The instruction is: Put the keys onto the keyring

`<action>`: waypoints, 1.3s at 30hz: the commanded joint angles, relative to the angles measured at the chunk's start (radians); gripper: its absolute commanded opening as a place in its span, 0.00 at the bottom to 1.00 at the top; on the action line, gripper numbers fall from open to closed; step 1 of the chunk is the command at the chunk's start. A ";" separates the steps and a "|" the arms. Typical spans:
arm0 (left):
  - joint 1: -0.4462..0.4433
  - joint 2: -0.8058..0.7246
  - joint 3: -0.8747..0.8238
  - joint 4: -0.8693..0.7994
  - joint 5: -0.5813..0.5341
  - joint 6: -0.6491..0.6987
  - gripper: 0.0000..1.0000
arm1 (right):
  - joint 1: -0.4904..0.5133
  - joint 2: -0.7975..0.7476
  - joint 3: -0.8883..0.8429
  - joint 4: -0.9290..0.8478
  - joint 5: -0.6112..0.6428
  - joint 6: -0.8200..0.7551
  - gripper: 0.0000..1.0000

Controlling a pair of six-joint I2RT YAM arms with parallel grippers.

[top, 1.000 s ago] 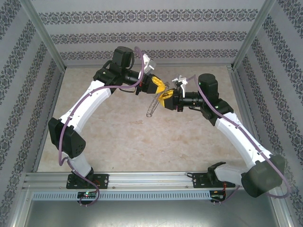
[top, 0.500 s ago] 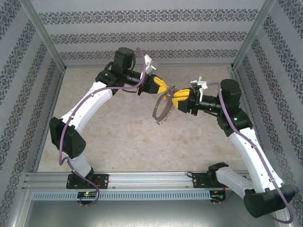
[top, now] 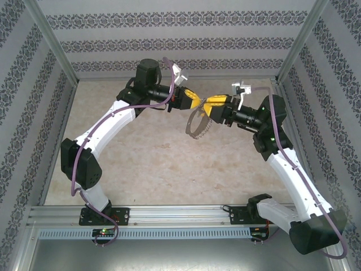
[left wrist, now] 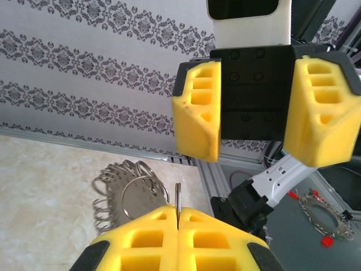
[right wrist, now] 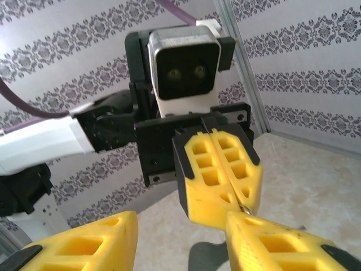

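The keyring [top: 197, 125] hangs in the air over the table, a thin metal ring strung with many small silver pieces [left wrist: 121, 192]. My left gripper [top: 193, 103] is shut on its top edge, and the thin wire [left wrist: 178, 199] stands up from between the closed yellow pads. My right gripper [top: 212, 107] faces the left one tip to tip and is open, with one finger [left wrist: 196, 110] on each side of a wide gap. In the right wrist view the left gripper [right wrist: 240, 203] pinches a bit of ring just above my right finger [right wrist: 282, 243]. The key with its yellow-orange tag is hidden.
The beige table [top: 152, 164] is walled by patterned panels and an aluminium frame [top: 169, 214]. Beyond the frame's front side, on a grey surface, lies another small metal ring with pieces [left wrist: 320, 212].
The right arm swung outward, then lifted its gripper up to meet the left gripper's tips. The hanging keyring shifted right and turned from edge-on to more face-on. The left arm barely moved.
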 commanded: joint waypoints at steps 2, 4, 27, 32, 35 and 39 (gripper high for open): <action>-0.009 -0.047 -0.021 0.152 -0.014 -0.099 0.00 | -0.017 0.031 0.017 0.129 0.002 0.134 0.44; -0.009 -0.050 -0.028 0.168 -0.020 -0.109 0.00 | -0.022 0.045 0.022 0.136 -0.001 0.154 0.43; -0.008 -0.059 -0.019 0.177 -0.037 -0.112 0.00 | -0.035 0.090 -0.037 0.179 -0.031 0.177 0.35; -0.007 -0.056 -0.017 0.182 -0.040 -0.115 0.00 | -0.035 0.095 -0.048 0.191 -0.041 0.177 0.34; -0.008 -0.055 -0.016 0.186 -0.043 -0.117 0.00 | -0.035 0.100 -0.049 0.196 -0.054 0.179 0.31; -0.007 -0.052 -0.017 0.192 -0.037 -0.122 0.00 | -0.038 0.097 -0.062 0.192 -0.038 0.171 0.39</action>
